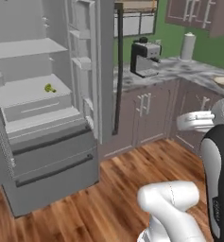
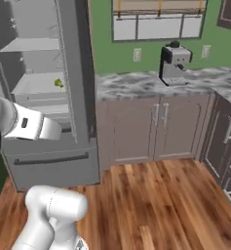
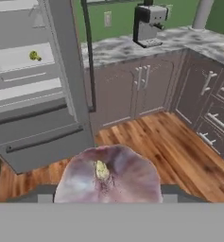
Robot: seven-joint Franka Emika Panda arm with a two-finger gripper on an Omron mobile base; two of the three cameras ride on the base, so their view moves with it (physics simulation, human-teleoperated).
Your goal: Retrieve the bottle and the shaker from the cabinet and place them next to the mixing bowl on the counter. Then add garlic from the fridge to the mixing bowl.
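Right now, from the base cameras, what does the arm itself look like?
The arm is made of rounded, glossy white links with dark joints. A black band with small grey lettering wraps one link in the left base view. Another white link bears a small dark marking. No loose cables are visible.

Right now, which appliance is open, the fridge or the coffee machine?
The fridge: its door is swung wide, baring shelves and a small yellow-green item. The coffee machine just sits on the counter. The gripper holds garlic.
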